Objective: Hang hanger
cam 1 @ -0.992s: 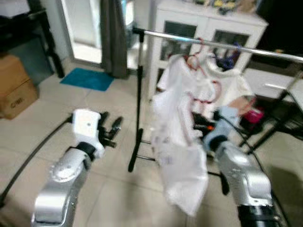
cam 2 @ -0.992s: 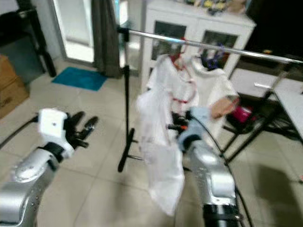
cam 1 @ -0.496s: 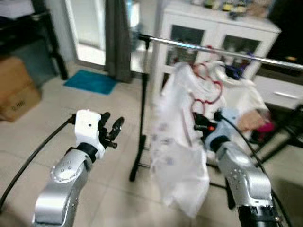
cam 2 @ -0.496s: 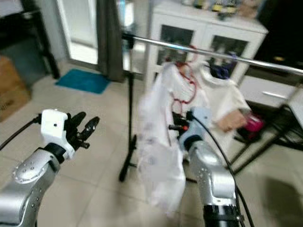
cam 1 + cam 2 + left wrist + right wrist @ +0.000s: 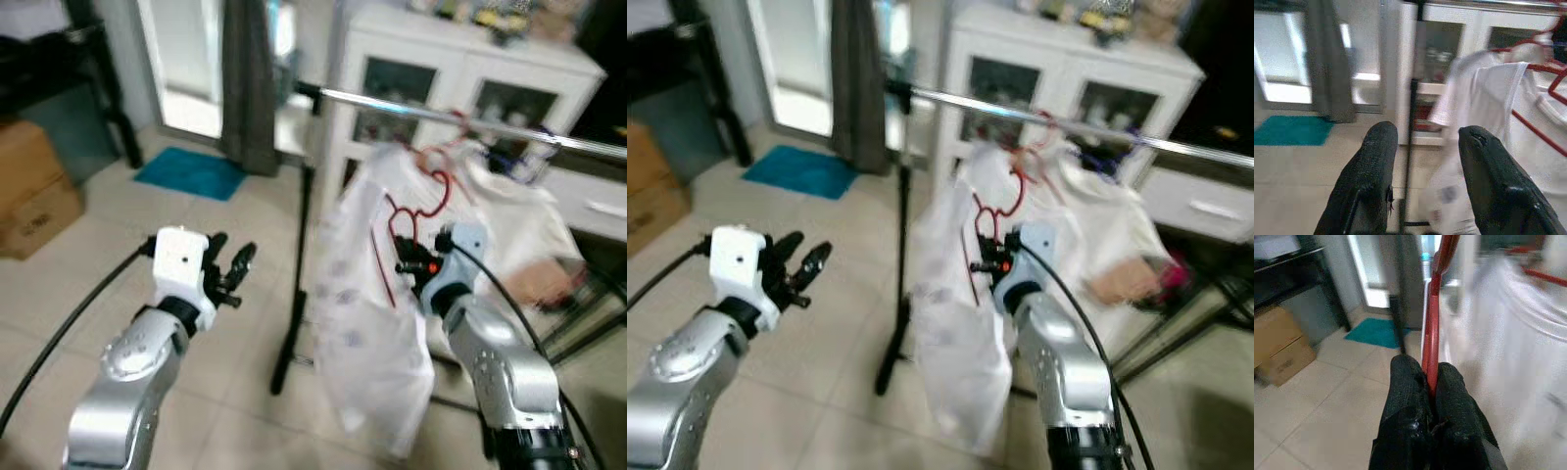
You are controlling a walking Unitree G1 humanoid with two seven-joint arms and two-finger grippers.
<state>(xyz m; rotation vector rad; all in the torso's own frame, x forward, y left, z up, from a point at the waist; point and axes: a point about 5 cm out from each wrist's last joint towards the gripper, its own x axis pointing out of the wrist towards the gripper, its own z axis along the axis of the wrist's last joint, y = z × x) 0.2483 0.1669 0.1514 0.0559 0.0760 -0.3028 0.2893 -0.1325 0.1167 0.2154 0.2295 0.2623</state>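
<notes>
Hanger (image 5: pixel 407 220), red and carrying a white garment (image 5: pixel 367 323), rises from the right gripper (image 5: pixel 1430 377), whose fingers are clamped on its wire; its hook sits just below the silver rail (image 5: pixel 431 113), up and slightly ahead. Left gripper (image 5: pixel 1425 147) idles, fingers apart, well aside.

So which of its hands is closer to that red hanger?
The right hand: its fingers are pinched shut on the red hanger, which carries a white garment just below the clothes rail. The left hand hovers open out to the side, well clear of it.
</notes>
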